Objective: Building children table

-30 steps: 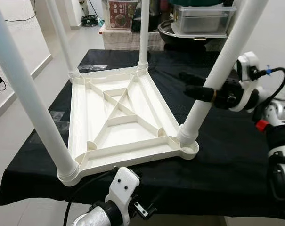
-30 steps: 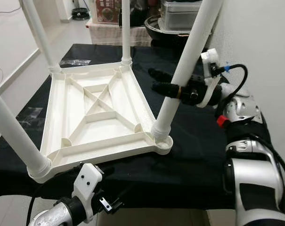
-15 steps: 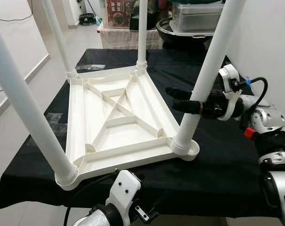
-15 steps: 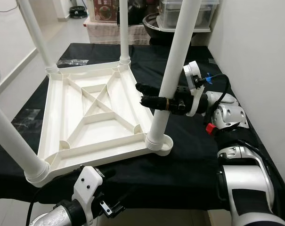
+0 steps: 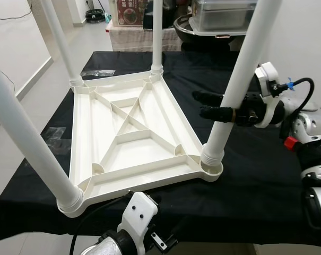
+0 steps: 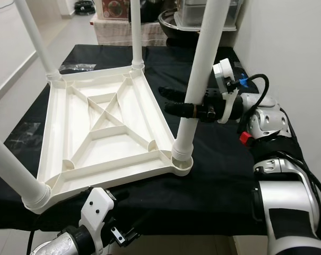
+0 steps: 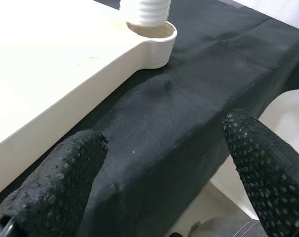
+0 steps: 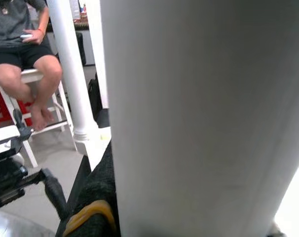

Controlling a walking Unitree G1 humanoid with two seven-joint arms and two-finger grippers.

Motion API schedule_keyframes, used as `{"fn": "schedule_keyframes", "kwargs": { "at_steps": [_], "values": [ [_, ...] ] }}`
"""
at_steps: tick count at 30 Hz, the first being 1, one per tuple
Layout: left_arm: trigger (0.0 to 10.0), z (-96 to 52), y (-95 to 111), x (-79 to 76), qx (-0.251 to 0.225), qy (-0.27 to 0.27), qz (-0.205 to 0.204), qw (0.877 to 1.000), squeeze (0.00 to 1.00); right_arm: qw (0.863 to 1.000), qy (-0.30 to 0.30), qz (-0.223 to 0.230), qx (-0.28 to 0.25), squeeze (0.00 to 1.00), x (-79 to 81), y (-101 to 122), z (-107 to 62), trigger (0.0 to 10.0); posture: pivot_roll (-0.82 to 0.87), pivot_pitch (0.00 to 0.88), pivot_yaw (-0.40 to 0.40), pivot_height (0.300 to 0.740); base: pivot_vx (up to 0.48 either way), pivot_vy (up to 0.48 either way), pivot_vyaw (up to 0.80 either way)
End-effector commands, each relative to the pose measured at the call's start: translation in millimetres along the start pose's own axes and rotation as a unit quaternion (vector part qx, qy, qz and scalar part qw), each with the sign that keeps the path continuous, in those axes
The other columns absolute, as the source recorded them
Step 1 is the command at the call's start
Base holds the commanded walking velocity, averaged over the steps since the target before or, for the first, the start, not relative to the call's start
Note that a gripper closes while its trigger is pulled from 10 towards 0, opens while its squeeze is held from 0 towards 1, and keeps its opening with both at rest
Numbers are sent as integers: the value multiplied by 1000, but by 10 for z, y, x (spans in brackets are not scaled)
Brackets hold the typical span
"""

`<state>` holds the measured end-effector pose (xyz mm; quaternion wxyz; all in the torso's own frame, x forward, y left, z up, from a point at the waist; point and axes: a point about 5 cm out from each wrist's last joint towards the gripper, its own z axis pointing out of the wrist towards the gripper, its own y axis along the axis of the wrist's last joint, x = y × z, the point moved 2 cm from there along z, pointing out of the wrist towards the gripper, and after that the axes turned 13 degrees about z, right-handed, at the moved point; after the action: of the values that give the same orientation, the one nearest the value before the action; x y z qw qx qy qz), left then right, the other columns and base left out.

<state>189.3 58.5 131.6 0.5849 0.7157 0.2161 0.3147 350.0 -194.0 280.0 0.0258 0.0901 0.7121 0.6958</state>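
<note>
The white tabletop [image 5: 131, 141] lies upside down on the black-draped bench [image 5: 256, 175], legs up. The right tool [image 5: 213, 105] pinches the leg [image 5: 237, 87] at the tabletop's near right corner. The left tool [image 7: 164, 163], fingers spread, hovers off the bench's near edge.

You have a black cloth [image 5: 266, 175] over the table. Behind it stand a clear lidded bin [image 5: 224, 16] on a dark pan [image 5: 184, 26], and a box [image 5: 129, 11]. A seated person [image 8: 21, 44] holds a phone [image 8: 26, 36].

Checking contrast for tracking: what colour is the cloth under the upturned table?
Plain black cloth, clearest in the left eye view, against the cream-white table.
</note>
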Motion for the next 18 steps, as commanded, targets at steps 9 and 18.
{"fn": "schedule_keyframes", "kwargs": {
  "at_steps": [9, 18],
  "values": [
    [10000, -24, 0, -3, 4, -6, 4, 1000, 0, 999, 45, -2, 12, 0, 124, -99, 65, 10000, 119, 162, 20, 740, 0, 0, 0],
    [10000, -19, 2, 2, 4, -7, 7, 1000, 0, 999, 29, 3, 34, 0, 75, -190, 43, 10000, 120, 164, 21, 740, 0, 0, 0]
  ]
}}
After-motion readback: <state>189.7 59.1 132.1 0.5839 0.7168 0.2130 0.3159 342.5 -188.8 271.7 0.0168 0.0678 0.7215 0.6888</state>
